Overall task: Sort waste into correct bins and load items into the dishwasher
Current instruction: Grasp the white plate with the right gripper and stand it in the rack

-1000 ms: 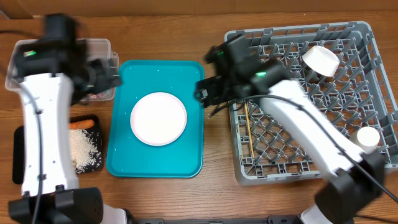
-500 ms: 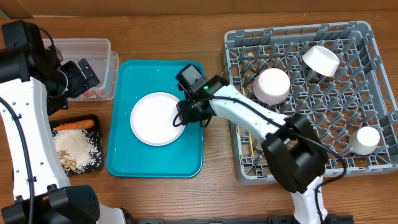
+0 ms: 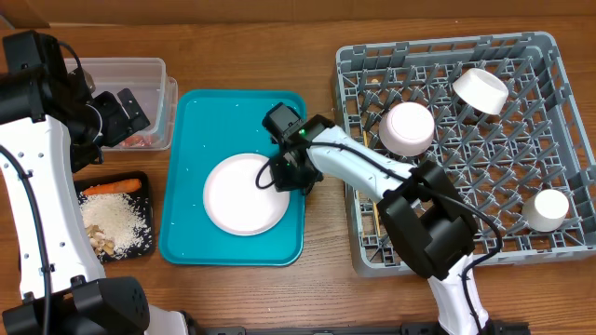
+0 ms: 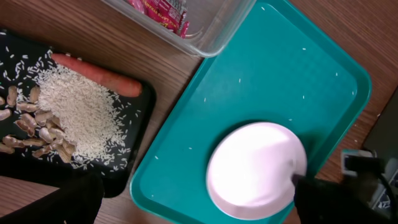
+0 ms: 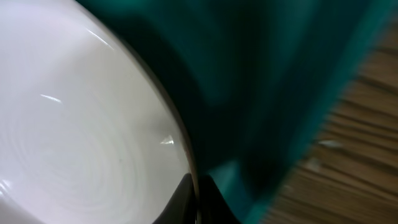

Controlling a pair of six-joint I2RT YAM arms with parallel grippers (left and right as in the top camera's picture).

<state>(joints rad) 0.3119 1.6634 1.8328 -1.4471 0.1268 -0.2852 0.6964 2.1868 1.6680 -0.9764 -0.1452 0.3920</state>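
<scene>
One plate (image 5: 81, 124) is my job right now. My right gripper (image 5: 198, 193) has its jaws nipped onto the plate's right rim, with the thin edge running between the tips. The plate lies on the teal tray (image 5: 249, 74), by its right side.

Just past that is the rack (image 3: 438, 45), with two bowls (image 3: 407, 127) (image 3: 480, 89) and the cup (image 3: 546, 208) in it. So I judge this step to be plate into rack.

Next I need a lift clear of the tray lip, a tilt to upright, then a free row of pegs. An edge grip like this could swivel.

Far side: my left gripper (image 4: 189, 180) hangs over the tub (image 3: 140, 67), jaws spread wide, holding nothing. The wrapper (image 4: 158, 7) is in the tub. Carrot (image 4: 96, 76), rice (image 4: 81, 118) and nuts (image 4: 37, 130) sit in the black tray (image 4: 140, 137).
</scene>
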